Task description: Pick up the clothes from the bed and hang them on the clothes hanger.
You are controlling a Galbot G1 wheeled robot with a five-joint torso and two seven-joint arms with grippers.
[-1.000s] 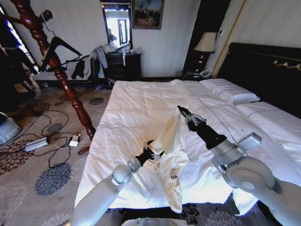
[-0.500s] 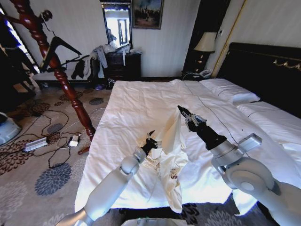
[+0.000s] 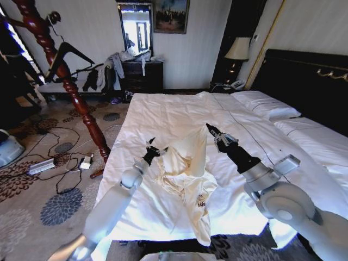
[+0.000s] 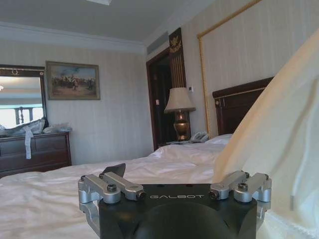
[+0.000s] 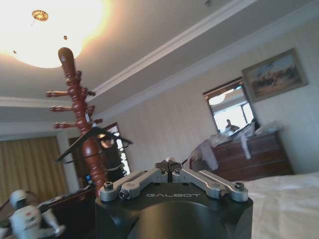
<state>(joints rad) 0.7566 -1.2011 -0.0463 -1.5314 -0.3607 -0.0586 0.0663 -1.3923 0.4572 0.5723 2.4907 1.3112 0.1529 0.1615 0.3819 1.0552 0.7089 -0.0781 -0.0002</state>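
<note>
The clothes (image 3: 190, 174), a pale cream-yellow garment with a small dark mark, hang over the bed (image 3: 163, 114). My right gripper (image 3: 208, 128) is shut on the garment's top corner and holds it up; in the right wrist view its fingertips (image 5: 169, 163) are closed together. My left gripper (image 3: 150, 148) is at the garment's left edge, open. In the left wrist view one dark finger (image 4: 115, 170) shows, and the cloth (image 4: 279, 124) lies against the other side. The black clothes hanger (image 3: 68, 57) hangs on the reddish wooden pole (image 3: 81, 103), left of the bed.
Cables and a power strip (image 3: 41, 166) lie on the patterned carpet beside the pole's foot. A dark dresser (image 3: 141, 73) with other garments stands at the far wall. The black headboard (image 3: 310, 81) and pillows (image 3: 266, 106) are to the right.
My left gripper has moved away from me and to the left over the bed. The garment's lower left part has spread out leftward with it. The right gripper has stayed put.
</note>
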